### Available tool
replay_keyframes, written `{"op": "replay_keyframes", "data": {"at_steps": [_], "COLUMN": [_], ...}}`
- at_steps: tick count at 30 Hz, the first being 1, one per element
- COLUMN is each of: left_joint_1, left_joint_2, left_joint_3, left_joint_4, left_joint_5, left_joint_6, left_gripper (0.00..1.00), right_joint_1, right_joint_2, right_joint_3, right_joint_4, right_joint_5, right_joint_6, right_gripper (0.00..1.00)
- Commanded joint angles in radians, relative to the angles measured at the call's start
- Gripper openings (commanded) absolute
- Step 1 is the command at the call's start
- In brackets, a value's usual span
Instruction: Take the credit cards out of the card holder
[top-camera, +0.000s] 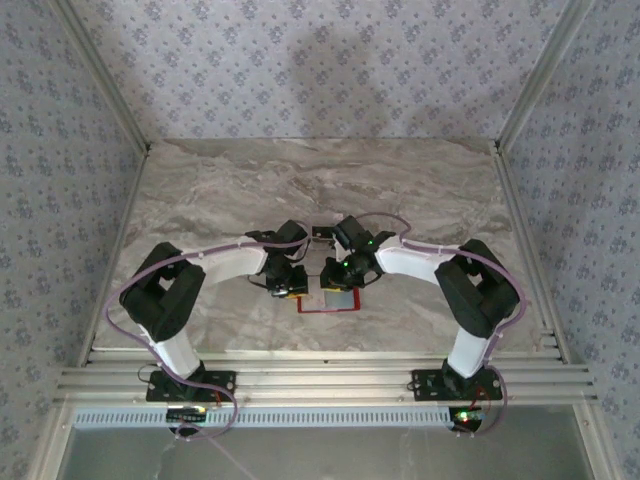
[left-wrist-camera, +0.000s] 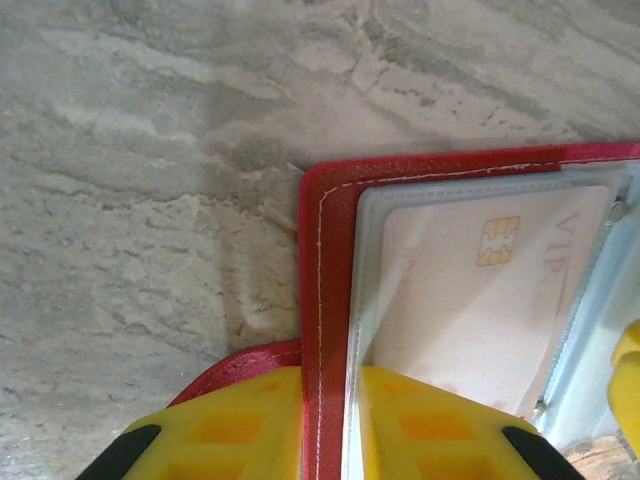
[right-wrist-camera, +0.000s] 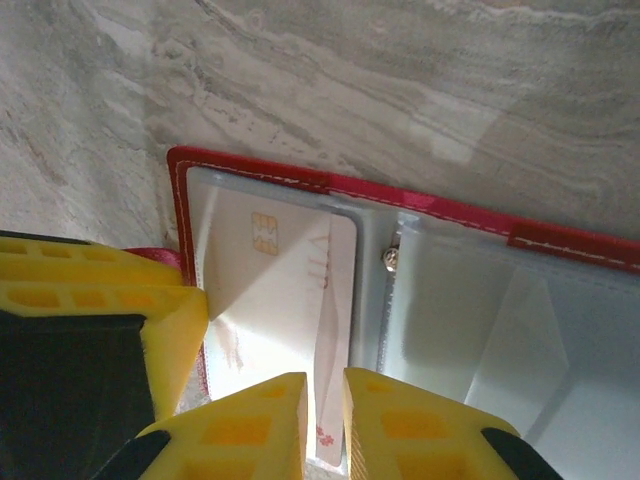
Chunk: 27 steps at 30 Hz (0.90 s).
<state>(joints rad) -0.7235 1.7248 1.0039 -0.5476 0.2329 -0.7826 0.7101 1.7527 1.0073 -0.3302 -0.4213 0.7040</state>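
One pinch so far: the left gripper (left-wrist-camera: 325, 405) is clamped on the red cover edge of the card holder (left-wrist-camera: 318, 250), and the right gripper (right-wrist-camera: 326, 405) straddles the credit cards (right-wrist-camera: 275, 275) at the end nearest its fingers. The cards look light, stiff and slick, so grip the flat faces firmly.

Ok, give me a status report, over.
Left gripper clamps card holder at cover edge. Right gripper straddles credit card, mostly in its pocket. Nothing blocking.

The credit cards (left-wrist-camera: 470, 300) sit in the card holder (left-wrist-camera: 325, 300) on the table (left-wrist-camera: 150, 150).
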Motion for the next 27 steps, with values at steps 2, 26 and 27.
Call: {"op": "replay_keyframes", "data": {"at_steps": [2, 26, 27], "left_joint_1": [0.007, 0.007, 0.007], "left_joint_2": [0.026, 0.033, 0.033], "left_joint_3": [-0.018, -0.018, -0.019], "left_joint_4": [-0.020, -0.034, -0.034], "left_joint_5": [-0.004, -0.004, -0.004], "left_joint_6": [0.015, 0.020, 0.020], "left_gripper": [0.21, 0.19, 0.19], "right_joint_1": [-0.008, -0.012, -0.013], "right_joint_2": [0.027, 0.047, 0.047], "right_joint_3": [-0.025, -0.072, -0.073], "right_joint_4": [0.019, 0.145, 0.151], "right_joint_5": [-0.025, -0.107, -0.112], "right_joint_6": [0.014, 0.060, 0.061], "right_gripper": [0.18, 0.16, 0.16]}}
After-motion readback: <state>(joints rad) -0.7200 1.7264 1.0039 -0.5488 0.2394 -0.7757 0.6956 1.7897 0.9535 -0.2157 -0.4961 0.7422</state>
